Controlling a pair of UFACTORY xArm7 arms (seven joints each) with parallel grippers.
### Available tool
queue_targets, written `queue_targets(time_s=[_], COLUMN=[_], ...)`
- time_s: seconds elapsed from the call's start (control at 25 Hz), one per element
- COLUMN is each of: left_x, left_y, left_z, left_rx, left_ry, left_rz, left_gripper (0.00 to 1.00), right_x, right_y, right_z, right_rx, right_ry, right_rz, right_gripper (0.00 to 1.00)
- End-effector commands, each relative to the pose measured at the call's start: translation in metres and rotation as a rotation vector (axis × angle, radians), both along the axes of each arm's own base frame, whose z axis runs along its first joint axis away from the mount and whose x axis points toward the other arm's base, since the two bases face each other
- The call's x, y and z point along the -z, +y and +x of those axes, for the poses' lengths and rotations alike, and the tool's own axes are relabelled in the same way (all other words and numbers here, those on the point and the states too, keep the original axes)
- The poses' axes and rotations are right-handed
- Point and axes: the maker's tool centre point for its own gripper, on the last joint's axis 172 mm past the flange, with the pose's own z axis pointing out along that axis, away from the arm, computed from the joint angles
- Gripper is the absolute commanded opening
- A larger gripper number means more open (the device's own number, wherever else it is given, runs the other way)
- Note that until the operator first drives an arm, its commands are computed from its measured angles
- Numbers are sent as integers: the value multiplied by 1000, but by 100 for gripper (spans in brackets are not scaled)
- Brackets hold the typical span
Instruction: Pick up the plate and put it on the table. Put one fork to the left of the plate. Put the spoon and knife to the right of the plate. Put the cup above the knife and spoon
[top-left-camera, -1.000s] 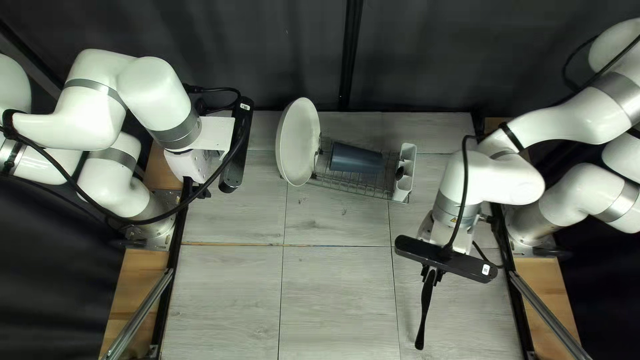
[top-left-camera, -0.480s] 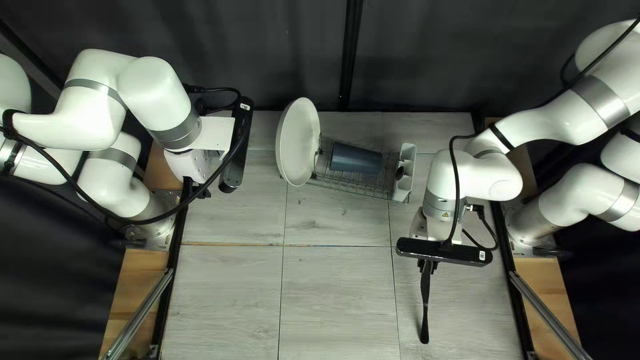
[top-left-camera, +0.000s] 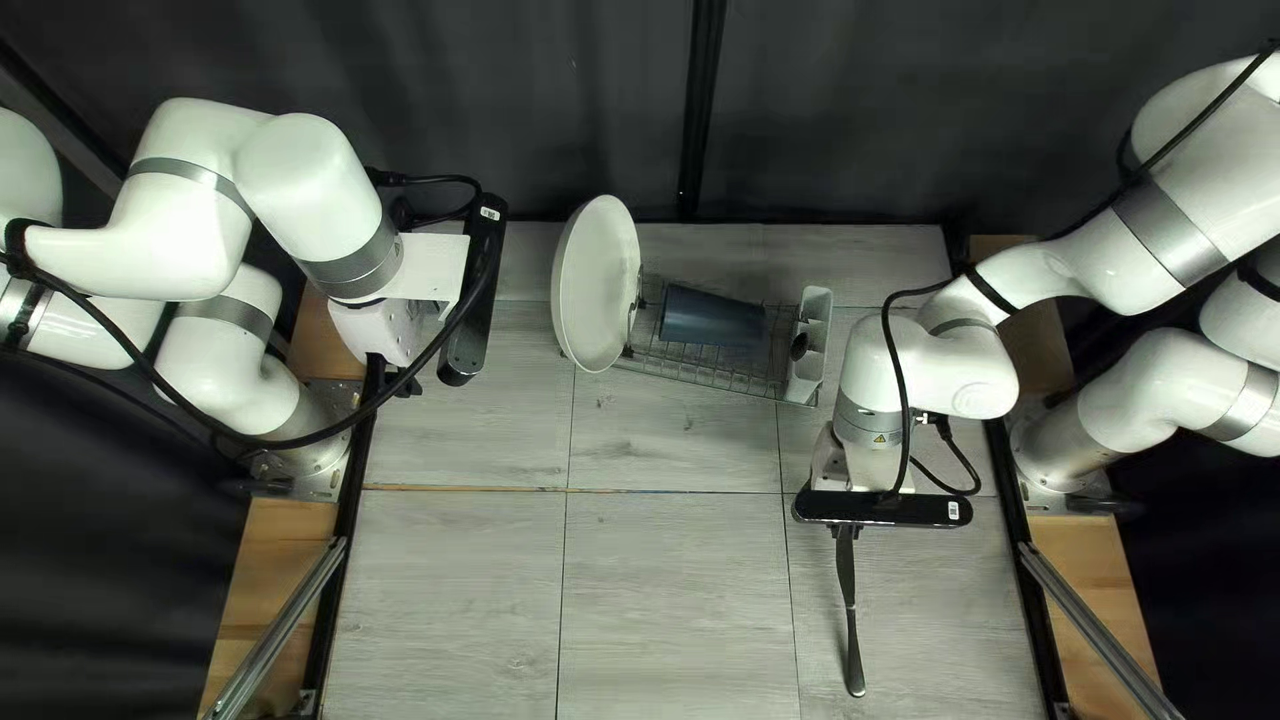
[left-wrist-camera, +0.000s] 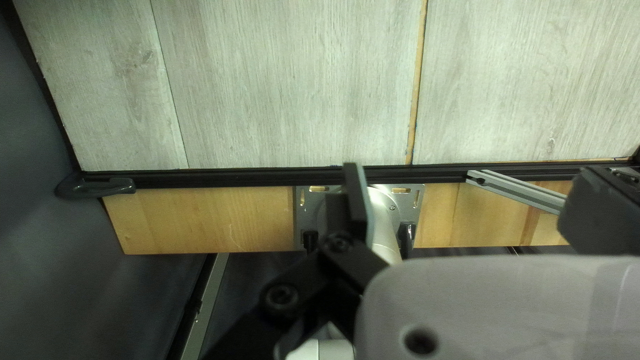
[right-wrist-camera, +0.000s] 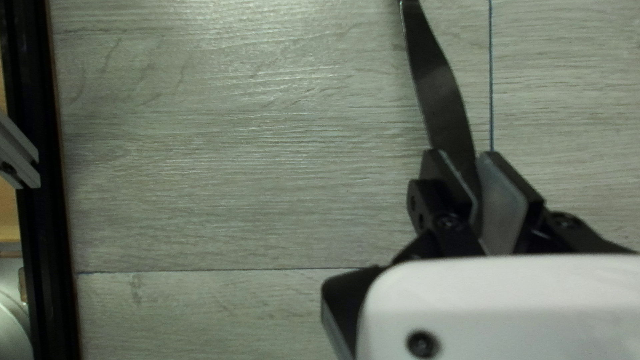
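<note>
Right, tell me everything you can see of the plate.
The plate is plain white and smooth, with a raised rim and a shallow hollow; ceramic or plastic, I can't tell. It stands steeply on edge at the left end of the wire rack in the top left view, hollow side toward the dark cup. Only the rack appears to support it.

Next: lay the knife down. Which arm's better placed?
Right, I'd say: its end effector is shut on the knife, over the near part of the table. The left arm is at the far left.
</note>
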Motion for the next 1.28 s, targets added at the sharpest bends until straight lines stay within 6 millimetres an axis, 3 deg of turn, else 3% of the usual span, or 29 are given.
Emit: queue_targets(time_s=[0.04, 0.28, 0.6, 0.96, 1.0, 1.04, 1.08, 1.28], left_x=[0, 0, 0, 0, 0, 0, 0, 0], left_y=[0, 0, 0, 0, 0, 0, 0, 0], left_z=[0, 0, 0, 0, 0, 0, 0, 0], left_rx=[0, 0, 0, 0, 0, 0, 0, 0], left_ry=[0, 0, 0, 0, 0, 0, 0, 0], left_rz=[0, 0, 0, 0, 0, 0, 0, 0], left_gripper=[100, 100, 100, 100, 100, 100, 100, 100], right_x=[0, 0, 26, 49, 51, 52, 51, 31], right_y=[0, 1, -33, -49, -49, -48, -48, -52], right_z=[0, 2, 5, 2, 1, 2, 3, -1], right_rx=[0, -7, 4, -12, -14, -14, -14, -2], right_ry=[0, -10, 28, 24, 24, 24, 24, 15], right_rz=[0, -7, -54, -67, -65, -65, -65, -80], right_gripper=[0, 0, 0, 0, 29, 87, 100, 100])
